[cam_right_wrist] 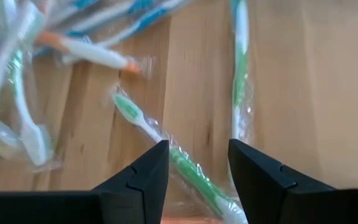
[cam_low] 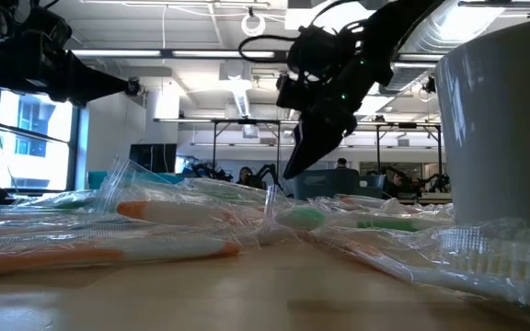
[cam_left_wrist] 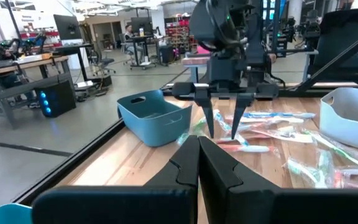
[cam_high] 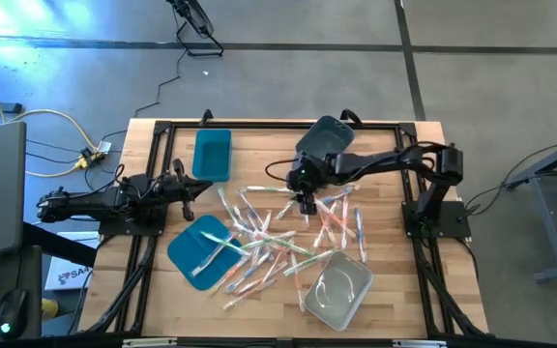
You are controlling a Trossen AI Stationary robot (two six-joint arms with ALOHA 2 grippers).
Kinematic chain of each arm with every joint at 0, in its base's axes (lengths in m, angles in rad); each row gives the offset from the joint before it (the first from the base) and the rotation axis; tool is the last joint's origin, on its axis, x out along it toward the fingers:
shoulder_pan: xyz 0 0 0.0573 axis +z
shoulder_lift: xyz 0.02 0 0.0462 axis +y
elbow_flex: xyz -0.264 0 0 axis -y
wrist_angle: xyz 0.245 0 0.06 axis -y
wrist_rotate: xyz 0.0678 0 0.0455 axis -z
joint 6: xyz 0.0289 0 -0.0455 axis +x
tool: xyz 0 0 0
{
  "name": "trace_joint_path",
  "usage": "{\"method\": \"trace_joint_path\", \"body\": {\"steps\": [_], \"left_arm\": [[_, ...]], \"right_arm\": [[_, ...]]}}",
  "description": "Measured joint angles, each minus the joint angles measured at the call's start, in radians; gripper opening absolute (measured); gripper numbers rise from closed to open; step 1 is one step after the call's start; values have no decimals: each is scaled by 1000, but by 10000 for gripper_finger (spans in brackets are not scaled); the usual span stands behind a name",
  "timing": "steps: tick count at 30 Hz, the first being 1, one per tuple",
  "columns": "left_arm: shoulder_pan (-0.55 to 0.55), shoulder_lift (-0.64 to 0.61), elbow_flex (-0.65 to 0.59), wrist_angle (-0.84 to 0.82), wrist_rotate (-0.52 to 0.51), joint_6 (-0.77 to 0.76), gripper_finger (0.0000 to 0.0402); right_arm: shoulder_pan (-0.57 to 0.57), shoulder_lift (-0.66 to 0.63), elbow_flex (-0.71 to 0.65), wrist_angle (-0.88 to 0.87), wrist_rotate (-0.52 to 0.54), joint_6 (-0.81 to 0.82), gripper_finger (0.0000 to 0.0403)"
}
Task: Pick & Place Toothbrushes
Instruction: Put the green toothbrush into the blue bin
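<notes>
At centre frame of the overhead view, the right gripper hangs with fingers spread over the toothbrushes strewn across the wooden table, nothing between them; a green toothbrush lies just below. The step looks like the reach: next, descend and close on one. At left, the left gripper waits pressed together beside the teal bin.
</notes>
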Motion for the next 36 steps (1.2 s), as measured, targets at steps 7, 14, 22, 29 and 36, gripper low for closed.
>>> {"method": "trace_joint_path", "body": {"steps": [7,14,22,29,36], "left_arm": [[0,0,0,-16,0,-1,0],[0,0,0,-18,0,-3,0],[0,0,0,-19,0,-3,0],[0,0,0,-22,1,-7,0],[0,0,0,-25,-1,-23,0]], "right_arm": [[14,31,0,-11,-1,0,158],[14,33,0,-18,0,1,158],[14,91,0,-21,6,-3,158],[17,131,1,4,53,-4,158],[18,131,1,-3,53,-6,158]]}}
